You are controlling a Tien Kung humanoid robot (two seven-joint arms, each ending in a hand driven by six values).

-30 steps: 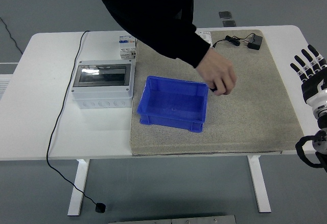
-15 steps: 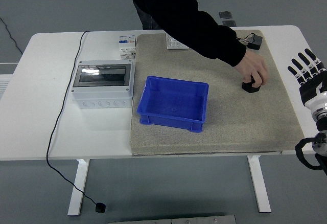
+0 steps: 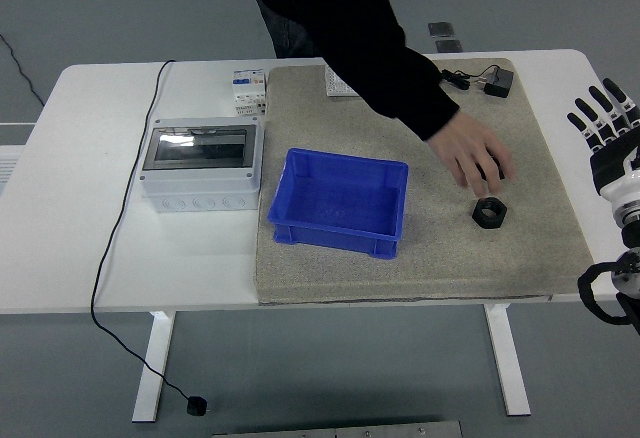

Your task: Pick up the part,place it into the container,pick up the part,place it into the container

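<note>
A black nut-shaped part lies on the grey mat, to the right of the blue container, which looks empty. A person's hand hovers open just above and behind the part, apart from it. My right hand is at the table's right edge, fingers spread upward, holding nothing, well right of the part. My left hand is out of view.
A grey electrical box with a clear lid stands left of the container. A small breaker sits behind it. A black adapter with cable lies at the mat's far right. A black cord runs off the table's front.
The person's hand carried the black part from beside the container to the right of the mat, set it down and let go; the hand now lifts back. My right hand barely shifted.
</note>
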